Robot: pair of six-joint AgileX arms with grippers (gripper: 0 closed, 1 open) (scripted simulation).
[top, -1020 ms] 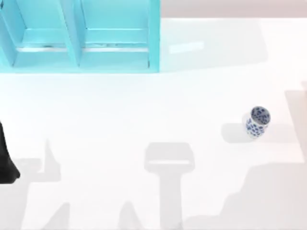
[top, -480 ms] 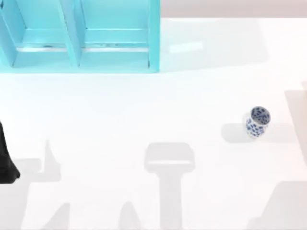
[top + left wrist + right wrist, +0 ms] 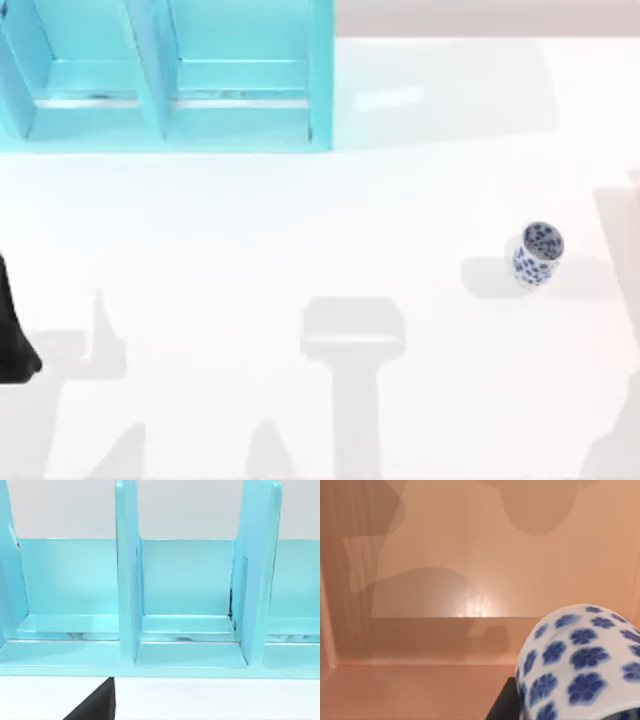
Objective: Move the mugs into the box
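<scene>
— Mugs?
— Held mug point(image 3: 580, 655) clasped in right gripper point(image 3: 555, 705) before tan box point(image 3: 420, 555), seemingly for release; other mug point(image 3: 539, 254) upright on surface point(image 3: 300, 220), right side.
— Left arm point(image 3: 12, 340)?
— Parked, left edge; grip impossible to tell.

We see a smooth, plain white table point(image 3: 300, 230) with soft shadows, and the turquoise shelf unit point(image 3: 165, 75), whose painted surface looks slick, with worn streaks along its ledges. 1 mug point(image 3: 538, 254) looks like glazed ceramic; another mug point(image 3: 580, 662) shows the same shine before a smooth, satin tan box point(image 3: 420, 580).
</scene>
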